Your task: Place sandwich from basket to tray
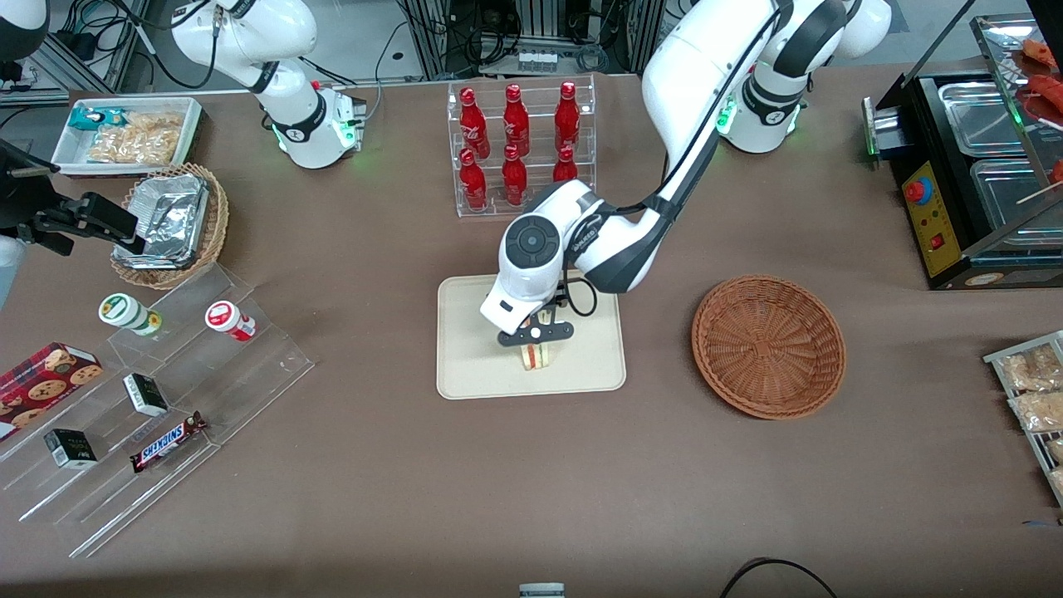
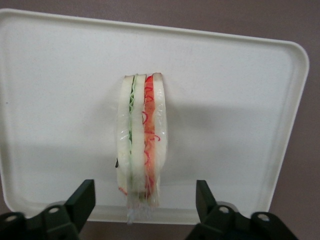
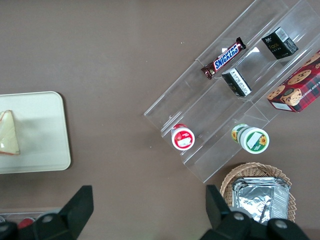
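The sandwich (image 1: 537,357) (image 2: 141,135), a wedge of pale bread with red and green layers, stands on edge on the cream-beige tray (image 1: 473,357) (image 2: 55,90), near the tray's middle. My left gripper (image 1: 536,335) (image 2: 144,194) hangs just above it, open. Its black fingers (image 2: 82,200) stand well apart on either side of the wedge and touch nothing. The reddish-brown basket (image 1: 768,345) sits beside the tray toward the working arm's end of the table and holds nothing. The parked arm's wrist view also catches the sandwich (image 3: 9,132) on the tray (image 3: 42,130).
A clear rack of red bottles (image 1: 516,145) stands farther from the front camera than the tray. A clear stepped stand with snacks (image 1: 158,399) and a tan basket of foil trays (image 1: 174,224) lie toward the parked arm's end. A black food warmer (image 1: 972,183) sits at the working arm's end.
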Robot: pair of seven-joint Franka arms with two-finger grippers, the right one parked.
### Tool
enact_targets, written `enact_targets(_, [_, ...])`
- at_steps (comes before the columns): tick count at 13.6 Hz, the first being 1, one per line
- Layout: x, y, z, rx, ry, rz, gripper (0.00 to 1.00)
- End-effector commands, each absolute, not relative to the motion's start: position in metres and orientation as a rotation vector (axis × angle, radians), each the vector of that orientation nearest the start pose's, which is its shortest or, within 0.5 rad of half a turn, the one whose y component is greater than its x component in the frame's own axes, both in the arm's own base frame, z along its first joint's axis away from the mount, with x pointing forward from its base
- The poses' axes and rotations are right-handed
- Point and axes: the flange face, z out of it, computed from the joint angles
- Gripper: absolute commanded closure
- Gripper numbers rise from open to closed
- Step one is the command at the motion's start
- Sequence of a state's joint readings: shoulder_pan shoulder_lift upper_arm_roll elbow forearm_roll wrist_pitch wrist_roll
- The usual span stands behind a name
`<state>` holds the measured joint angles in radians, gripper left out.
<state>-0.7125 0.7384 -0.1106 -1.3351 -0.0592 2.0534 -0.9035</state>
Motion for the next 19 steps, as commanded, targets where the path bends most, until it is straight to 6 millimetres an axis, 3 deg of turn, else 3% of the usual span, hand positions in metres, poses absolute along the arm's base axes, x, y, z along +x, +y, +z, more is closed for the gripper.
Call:
enact_targets(1, [0.508, -0.520, 0.337, -3.175, -0.224, 0.142, 0.00])
enact_targets(7, [0.535, -0.461, 0.382, -3.094, -0.355, 0.164, 0.00])
enact_targets(10, [0.552, -0.410, 0.403, -3.016, -0.442, 0.264, 0.00])
enact_targets(13, [0.573, -0.372, 0.398, -2.992, -0.513, 0.289, 0.00])
enact_targets(19, [0.585, -0.268, 0.422, -3.039, -0.360, 0.334, 0.00])
